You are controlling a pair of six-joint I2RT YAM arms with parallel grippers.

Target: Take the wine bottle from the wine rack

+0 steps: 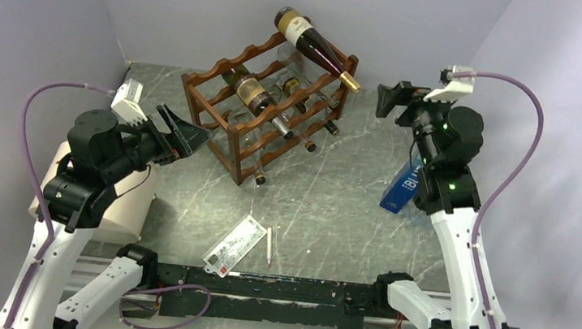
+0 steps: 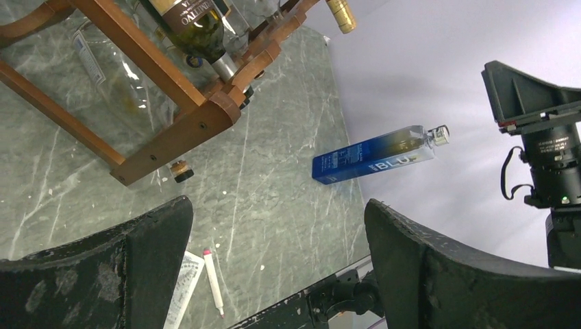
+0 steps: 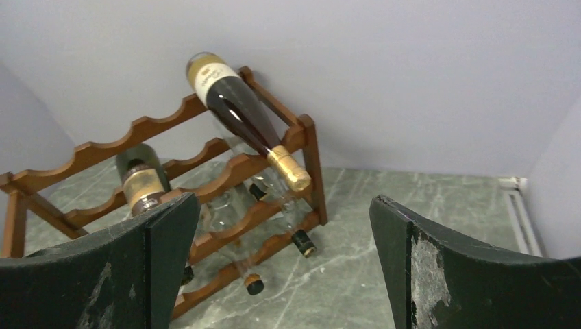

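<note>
Rack [image 1: 235,154]: stands askew near the counter's [image 1: 334,185] far edge, left of centre.
Bottle [image 1: 314,47]: lies on the rack's top tier at its right end. The long axis is slanted, with the base raised toward the far edge and the gold-capped neck pointing down toward the right edge, resting on the front rail.
Left gripper [image 1: 186,140]: fingers spread wide, empty, by the rack's left end.
Right gripper [image 1: 389,103]: fingers spread wide, empty, just right of the bottle's cap.

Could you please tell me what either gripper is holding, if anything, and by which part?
Nothing is held: the left gripper and right gripper both show open, empty jaws.
</note>
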